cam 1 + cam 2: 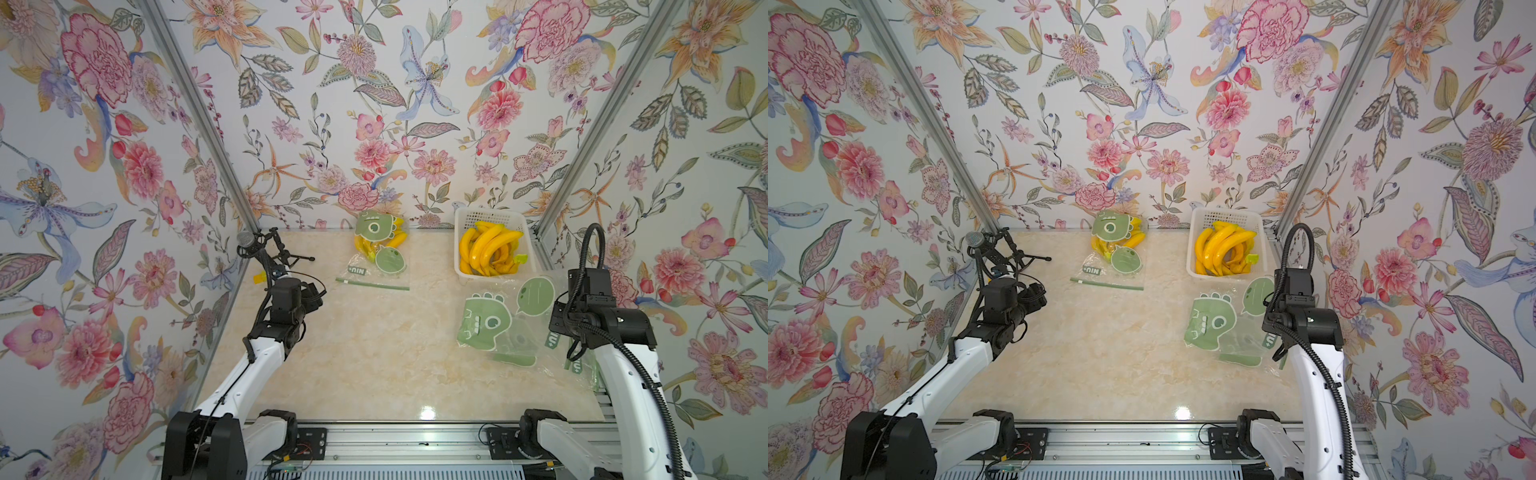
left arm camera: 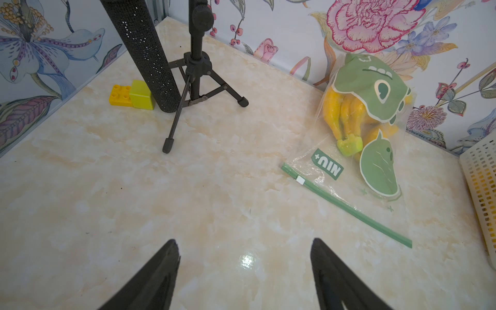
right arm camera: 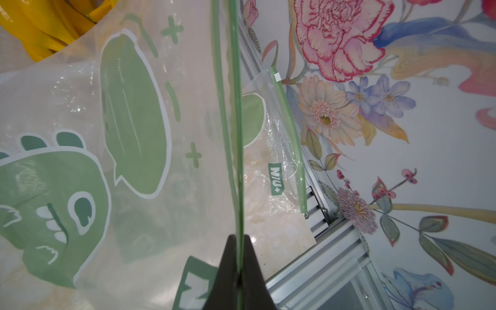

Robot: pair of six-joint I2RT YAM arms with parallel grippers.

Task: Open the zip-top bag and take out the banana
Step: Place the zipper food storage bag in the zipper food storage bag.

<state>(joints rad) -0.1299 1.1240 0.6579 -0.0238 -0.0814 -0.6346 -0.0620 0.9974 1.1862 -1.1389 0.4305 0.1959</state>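
Currently the right gripper (image 3: pixel 239 240) is pinching the green zip strip (image 3: pixel 236 134) of an empty clear dinosaur-print bag (image 3: pixel 80 188), just beside the white plastic basket (image 1: pixel 490 216). The left gripper (image 2: pixel 244 241) hovers with its jaws spread above the marble table (image 2: pixel 134 201), apart from the clear zip-top bag (image 2: pixel 375 171), which holds a yellow banana bunch (image 2: pixel 346 112) near the back wall.

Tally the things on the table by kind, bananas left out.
Zip-top bags: 3 (bag of bananas, empty bag in the right gripper, spare empty bag beside it)
White basket: 1
Toy blocks: 2 (yellow block, yellow-green block)
Microphone on tripod: 1
Total: 7
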